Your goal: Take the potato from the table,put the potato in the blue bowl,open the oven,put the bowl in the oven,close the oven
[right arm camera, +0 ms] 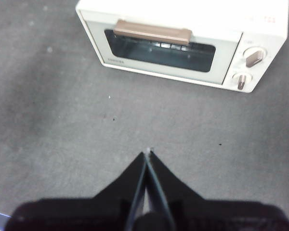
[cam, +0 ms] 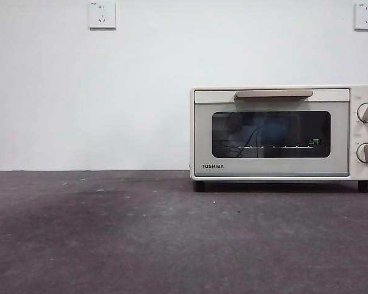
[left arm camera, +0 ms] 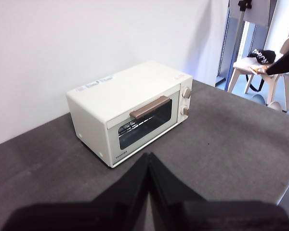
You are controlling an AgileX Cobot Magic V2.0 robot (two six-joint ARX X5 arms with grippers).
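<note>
The cream-white oven (cam: 285, 131) stands on the table (cam: 110, 239) at the right, its dark glass door shut and the beige bar handle (cam: 273, 94) up at the top. Behind the glass a dim blue rounded shape shows, which looks like the blue bowl (cam: 276, 130). The potato is hidden. My left gripper (left arm camera: 149, 156) hangs shut and empty above the table, well back from the oven (left arm camera: 130, 108). My right gripper (right arm camera: 148, 154) is shut and empty too, over bare table in front of the oven (right arm camera: 183, 38). Neither arm appears in the front view.
A white wall with two sockets (cam: 102, 14) rises behind the table. Beyond the table's right edge stand a chair (left arm camera: 260, 72) with a black cap on it and a stand. Two knobs (cam: 367, 113) sit on the oven's right side.
</note>
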